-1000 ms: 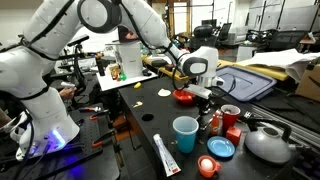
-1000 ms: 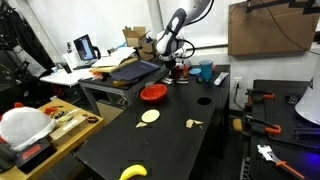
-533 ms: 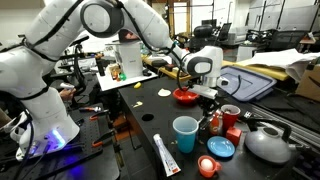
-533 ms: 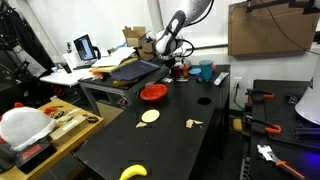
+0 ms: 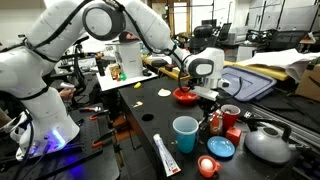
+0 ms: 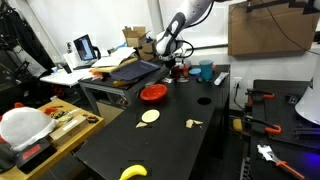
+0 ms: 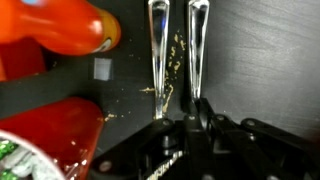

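Black lab bench (image 5: 155, 108) carries the red bowl (image 5: 185, 96) just beyond the blue cup (image 5: 185, 133), and beside the red cup our gripper (image 5: 207, 98) hovers, fingers closed on a silver utensil's handle, so we should move slowly, clear of its rim.

Cup: light-blue plastic tumbler (image 5: 185, 133), upright, near the gripper (image 5: 208, 98), on its camera side.
Tube: white squeeze tube (image 5: 166, 155), lying flat, farther from the gripper than the tumbler.
Disc: blue round disc (image 5: 221, 148), near the gripper.
Kettle: grey metal domed kettle (image 5: 268, 143), well apart.
Fruit: yellow banana (image 6: 132, 172), far along the black table (image 6: 170, 140), well apart.
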Tool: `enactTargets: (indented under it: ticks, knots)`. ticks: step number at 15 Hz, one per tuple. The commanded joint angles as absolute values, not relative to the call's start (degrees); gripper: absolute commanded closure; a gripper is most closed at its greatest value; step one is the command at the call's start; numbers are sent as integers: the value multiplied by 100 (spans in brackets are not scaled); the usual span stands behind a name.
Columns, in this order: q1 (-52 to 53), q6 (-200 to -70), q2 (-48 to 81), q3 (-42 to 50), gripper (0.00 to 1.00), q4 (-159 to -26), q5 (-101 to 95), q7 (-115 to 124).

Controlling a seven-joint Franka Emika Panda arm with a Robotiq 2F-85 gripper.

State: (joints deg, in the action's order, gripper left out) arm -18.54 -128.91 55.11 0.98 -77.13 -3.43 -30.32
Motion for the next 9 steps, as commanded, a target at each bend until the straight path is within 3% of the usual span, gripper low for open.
enactTargets:
  ticks: [1,9]
  knots:
    - [-1884,-12678,5628,46,98,-7461,-372,-3154]
    - [-1866,-12698,5599,35,98,-7546,-348,-3083]
